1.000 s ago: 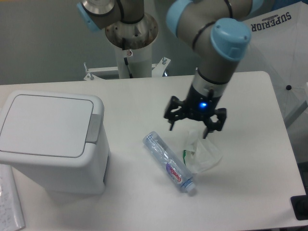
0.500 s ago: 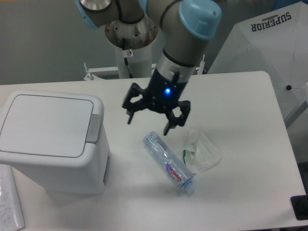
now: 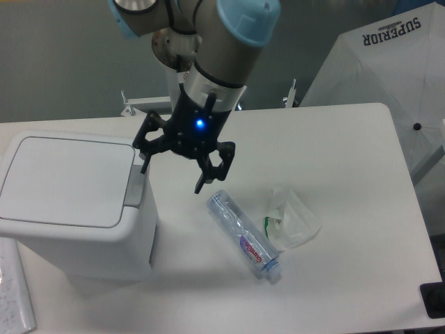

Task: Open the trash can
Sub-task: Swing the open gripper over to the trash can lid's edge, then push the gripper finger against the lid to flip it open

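Paper sheet (image 3: 14, 292): bottom-left corner, beside the bin's near side; faint print on it, too small to read.
Dark object (image 3: 434, 299): cut off at the bottom-right edge; cannot tell what it is.
Bottle (image 3: 244, 234): clear plastic, lying on its side on the table (image 3: 348, 174), cap end toward the near right; label in purple and red, lettering too small to read.
Clear wrapper (image 3: 292, 219): crumpled plastic just right of the bottle, touching it near the cap end; a bit of green shows inside.
Trash can (image 3: 73, 205): large white bin at the table's left, lid flat and closed; grey push tab (image 3: 136, 186) along the lid's right edge.
Gripper (image 3: 174, 169): black, fingers spread apart and holding nothing, blue light lit on its body; it hangs just right of the grey tab, one fingertip close to the tab, contact not clear.
Arm: grey with light-blue caps, reaching down from the pedestal (image 3: 188, 76) behind the table.
White fabric (image 3: 389, 62): far right, behind the table, printed "SUPERIOR" in dark capitals.
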Available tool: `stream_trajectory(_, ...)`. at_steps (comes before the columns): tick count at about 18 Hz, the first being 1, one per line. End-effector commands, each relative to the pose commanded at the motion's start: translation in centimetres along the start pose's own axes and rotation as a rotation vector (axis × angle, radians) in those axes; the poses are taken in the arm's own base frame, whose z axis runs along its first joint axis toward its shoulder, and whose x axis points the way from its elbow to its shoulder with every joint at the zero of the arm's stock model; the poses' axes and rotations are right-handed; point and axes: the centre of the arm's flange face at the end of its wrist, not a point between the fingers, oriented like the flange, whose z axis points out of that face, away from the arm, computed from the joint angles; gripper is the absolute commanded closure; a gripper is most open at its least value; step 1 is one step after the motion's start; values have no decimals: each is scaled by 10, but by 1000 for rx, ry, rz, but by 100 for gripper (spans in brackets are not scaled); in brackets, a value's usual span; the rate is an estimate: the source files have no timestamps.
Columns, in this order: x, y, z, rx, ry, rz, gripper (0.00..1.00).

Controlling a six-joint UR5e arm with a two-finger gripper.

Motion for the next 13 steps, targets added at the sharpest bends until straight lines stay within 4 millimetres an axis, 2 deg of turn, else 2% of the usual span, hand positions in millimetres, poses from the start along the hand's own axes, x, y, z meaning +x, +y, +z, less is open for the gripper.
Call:
stream_trajectory(5, -3, -4, 16, 6, -2, 14, 0)
stream_trajectory(13, -4, 3, 26, -14, 9, 5, 0)
